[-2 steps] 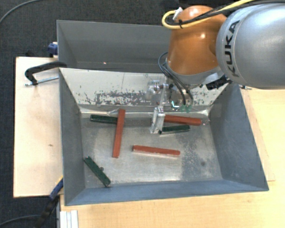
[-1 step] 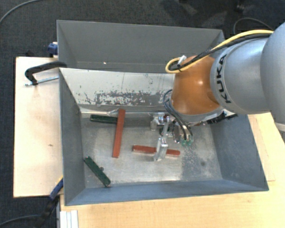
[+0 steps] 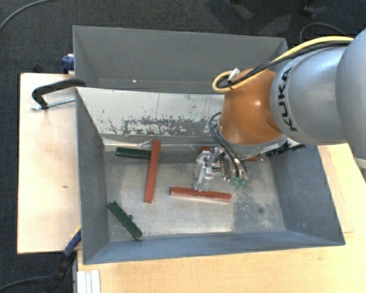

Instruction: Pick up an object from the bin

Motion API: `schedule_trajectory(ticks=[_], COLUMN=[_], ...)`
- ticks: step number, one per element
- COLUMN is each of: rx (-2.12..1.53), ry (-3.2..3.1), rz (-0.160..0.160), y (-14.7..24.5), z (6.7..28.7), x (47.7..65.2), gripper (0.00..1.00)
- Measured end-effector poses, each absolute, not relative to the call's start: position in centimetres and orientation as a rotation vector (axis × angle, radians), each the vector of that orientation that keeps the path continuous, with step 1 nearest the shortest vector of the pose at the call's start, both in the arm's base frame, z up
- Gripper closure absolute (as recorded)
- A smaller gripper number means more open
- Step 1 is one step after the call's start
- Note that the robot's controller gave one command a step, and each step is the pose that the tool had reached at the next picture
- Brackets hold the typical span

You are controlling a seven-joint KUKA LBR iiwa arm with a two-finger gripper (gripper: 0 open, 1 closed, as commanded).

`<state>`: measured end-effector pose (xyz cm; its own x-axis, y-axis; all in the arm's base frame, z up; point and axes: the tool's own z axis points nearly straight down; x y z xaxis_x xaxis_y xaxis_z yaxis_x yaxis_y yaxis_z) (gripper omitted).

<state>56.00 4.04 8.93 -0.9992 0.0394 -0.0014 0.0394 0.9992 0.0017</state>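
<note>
- Hanging with claw (image 3: 219, 179) released, nothing between, just over the flat reddish-brown rigid stick (image 3: 200, 193) lying directly beneath.
- Likely handling light, stiff, slightly slick; calling for pinching across narrow width at mid-length.

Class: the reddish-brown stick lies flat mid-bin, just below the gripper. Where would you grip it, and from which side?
Probably best to grip the reddish-brown stick at its middle, coming straight down from above and closing across its narrow width. It lies flat, lengthwise across the view, with bare bin floor along both long sides and nothing touching it. The gripper hangs just above it.
</note>
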Motion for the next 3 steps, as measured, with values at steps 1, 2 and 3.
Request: schedule_trajectory(ticks=[1,2,3], rx=[0.062,0.044,0.046], ry=[3.140,3.148,3.141], rz=[0.003,0.002,0.002], y=[4.0,4.8,4.8], z=[8.9,6.9,7.0], x=[56.0,51.0,51.3], gripper=[0.00,0.00,1.00])
